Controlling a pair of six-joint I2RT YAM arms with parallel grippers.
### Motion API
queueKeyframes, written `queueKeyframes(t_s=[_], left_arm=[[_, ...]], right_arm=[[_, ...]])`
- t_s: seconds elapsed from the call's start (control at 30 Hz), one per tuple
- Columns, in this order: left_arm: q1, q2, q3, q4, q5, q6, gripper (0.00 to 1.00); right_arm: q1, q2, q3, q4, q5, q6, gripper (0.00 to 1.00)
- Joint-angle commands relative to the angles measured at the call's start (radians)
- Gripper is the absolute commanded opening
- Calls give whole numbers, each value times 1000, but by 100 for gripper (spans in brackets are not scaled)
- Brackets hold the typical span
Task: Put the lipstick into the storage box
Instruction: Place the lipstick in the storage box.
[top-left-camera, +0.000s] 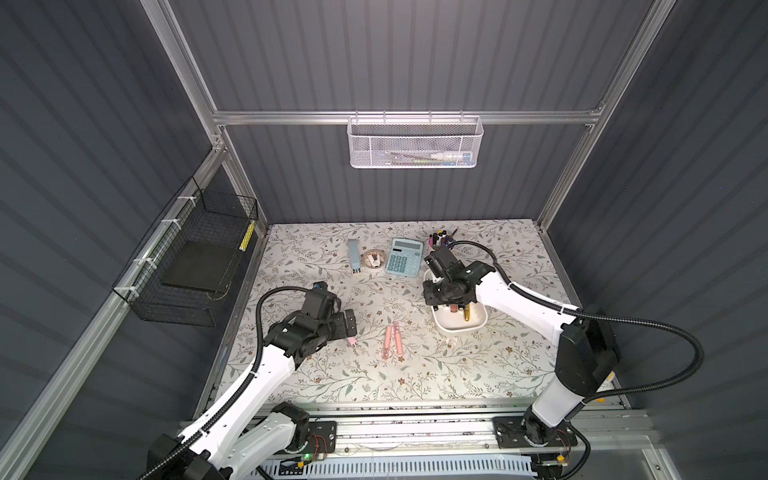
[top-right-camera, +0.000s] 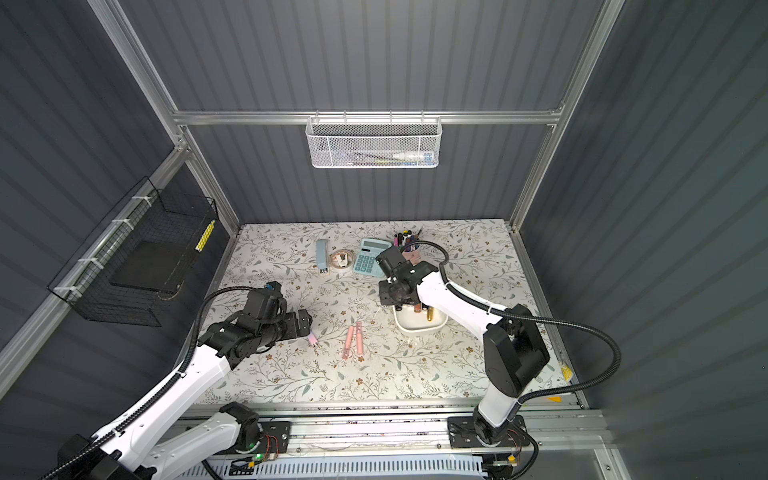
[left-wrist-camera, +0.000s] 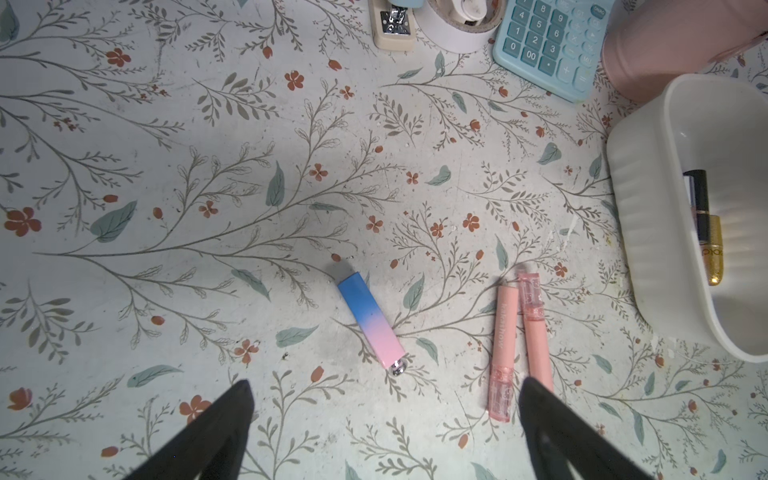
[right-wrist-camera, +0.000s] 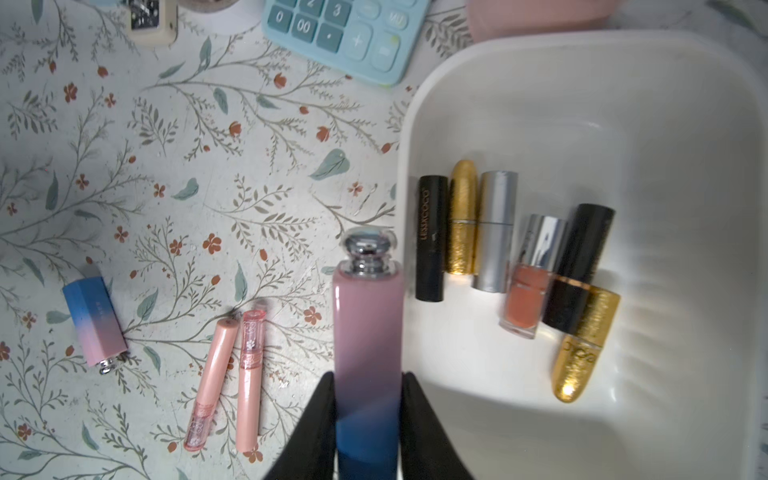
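Note:
My right gripper (right-wrist-camera: 368, 376) is shut on a lipstick (right-wrist-camera: 368, 316) that fades from pink to blue and has a silver knob at its far end. It hangs over the left rim of the white storage box (right-wrist-camera: 623, 124), seen in both top views (top-left-camera: 478, 322) (top-right-camera: 438, 326). Several lipsticks (right-wrist-camera: 461, 224) lie inside the box. A second blue-to-pink lipstick (left-wrist-camera: 371, 323) (top-left-camera: 352, 341) lies on the floral table, just ahead of my open, empty left gripper (left-wrist-camera: 385, 386) (top-left-camera: 351, 326). Two pink tubes (left-wrist-camera: 523, 340) (top-left-camera: 392, 340) lie side by side between it and the box.
A light-blue calculator (top-left-camera: 403, 257), a tape roll (top-left-camera: 372, 261), a stapler (top-left-camera: 354, 257) and a pink pen cup (top-left-camera: 440, 243) stand along the back of the table. A white mesh basket (top-left-camera: 415, 143) hangs on the back wall and a black wire basket (top-left-camera: 195, 266) on the left wall.

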Motion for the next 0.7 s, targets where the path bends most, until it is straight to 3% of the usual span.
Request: queueKeyframes(t_s=[0.0,0.3,0.67], left_arm=[[7,0,1,-3,-2,-2,100],[6,20,12,2,-10,8,100],[7,102,20,54,-1,21,100]], right_arm=[[-60,-20,-18,-18,5,-32,28],[-183,62,-15,36,-59,-58,28],[-236,226,51,68,-103,-71,27]])
